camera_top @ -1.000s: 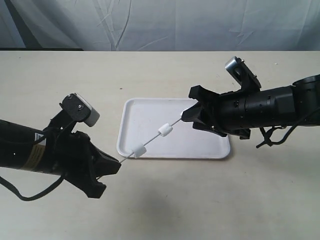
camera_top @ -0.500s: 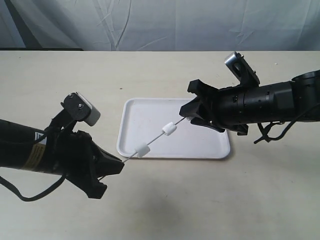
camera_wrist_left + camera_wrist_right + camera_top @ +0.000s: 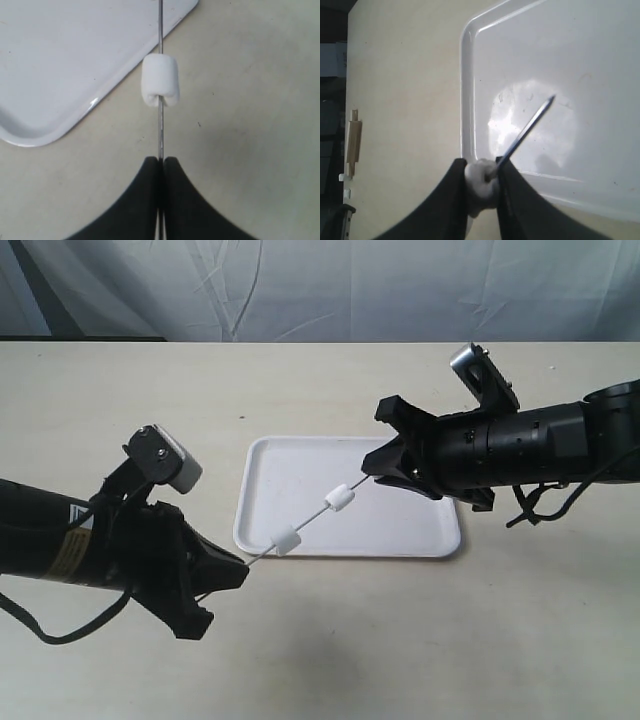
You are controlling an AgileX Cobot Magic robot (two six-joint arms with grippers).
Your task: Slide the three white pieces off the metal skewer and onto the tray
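Observation:
The metal skewer (image 3: 312, 520) hangs slanted above the tray (image 3: 400, 528), held at both ends. My left gripper (image 3: 240, 571) is shut on its lower end; the left wrist view shows the jaws pinched on the rod (image 3: 160, 132). One white piece (image 3: 287, 540) sits near that end, over the tray's rim (image 3: 95, 102), and shows as a soft chunk (image 3: 160, 87). A second white piece (image 3: 339, 498) sits mid-rod. My right gripper (image 3: 373, 469) is shut on the third white piece (image 3: 481, 186). The skewer's tip (image 3: 551, 100) pokes past it over the tray (image 3: 600, 70).
A pale tabletop (image 3: 330, 660) lies under both arms, with a white cloth backdrop (image 3: 320, 285) behind it. Loose cables (image 3: 545, 508) hang by the right arm. In the right wrist view a small wooden object (image 3: 353, 142) lies at the table's edge.
The skewer and its two free pieces have shifted slightly right and up over the second. The right gripper rose a little, and has just closed on the third piece. The left arm barely moved.

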